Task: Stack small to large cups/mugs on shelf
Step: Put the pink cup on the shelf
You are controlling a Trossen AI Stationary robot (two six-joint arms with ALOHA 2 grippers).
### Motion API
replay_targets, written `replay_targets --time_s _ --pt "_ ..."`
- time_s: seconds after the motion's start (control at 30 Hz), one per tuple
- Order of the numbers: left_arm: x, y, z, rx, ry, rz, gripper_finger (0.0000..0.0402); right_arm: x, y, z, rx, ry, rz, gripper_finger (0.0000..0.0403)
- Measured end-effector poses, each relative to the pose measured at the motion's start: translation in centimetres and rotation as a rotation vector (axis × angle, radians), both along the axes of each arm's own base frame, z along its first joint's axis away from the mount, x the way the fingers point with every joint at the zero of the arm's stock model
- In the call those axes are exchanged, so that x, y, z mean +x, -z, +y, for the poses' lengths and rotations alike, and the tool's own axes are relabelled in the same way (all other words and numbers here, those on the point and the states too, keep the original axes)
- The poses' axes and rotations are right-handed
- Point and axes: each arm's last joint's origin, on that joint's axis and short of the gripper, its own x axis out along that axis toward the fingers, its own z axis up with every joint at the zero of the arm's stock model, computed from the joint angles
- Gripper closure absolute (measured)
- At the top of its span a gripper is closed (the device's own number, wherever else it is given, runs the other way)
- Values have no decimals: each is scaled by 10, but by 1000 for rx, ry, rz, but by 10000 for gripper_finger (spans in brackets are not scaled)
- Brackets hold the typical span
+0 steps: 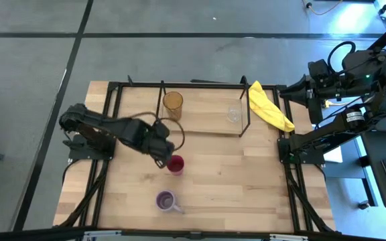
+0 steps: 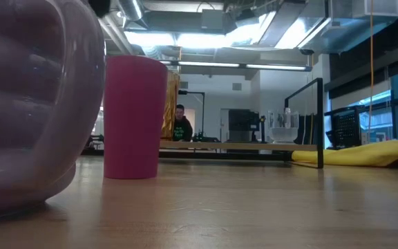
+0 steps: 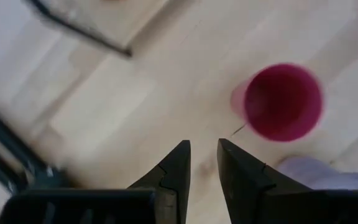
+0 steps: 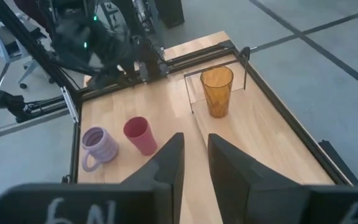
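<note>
Above magenta cup [image 3: 283, 102]: left pincer [image 3: 204, 163] ajar, empty.

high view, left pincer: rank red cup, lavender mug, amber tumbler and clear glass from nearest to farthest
From the left pincer:
1. red cup, right beside it, mid-table
2. lavender mug, near front edge
3. amber tumbler, on the shelf's left end; only slightly farther than the mug
4. clear glass, on the shelf's right end

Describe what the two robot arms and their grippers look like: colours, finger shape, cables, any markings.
Both arms are black, jointed metal. The left arm trails looping black cables. The right arm carries black cable loops and a small green light. The left gripper has two dark, tapering wedge-shaped fingers. The right gripper has matching dark fingers and white handwritten markings on its body.
</note>
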Motion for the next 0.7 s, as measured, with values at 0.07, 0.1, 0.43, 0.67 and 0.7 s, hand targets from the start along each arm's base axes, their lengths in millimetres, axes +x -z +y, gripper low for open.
replay_targets --time_s 0.07,0.1,0.43,0.67,0.7 --pt "-2 10 -4 -16 -63 25 328 0 0 0 1 0 0 329" --pt "-3 14 -6 -32 -89 39 328 0 0 0 3 2 -1 329" --pt "5 42 -29 -126 -142 -48 328 0 0 0 74 34 -9 329" --pt "17 39 -36 -208 -167 -179 328 0 0 2 91 -47 -3 329" --pt "17 39 -36 -214 -191 -183 328 0 0 2 83 -52 -2 329"
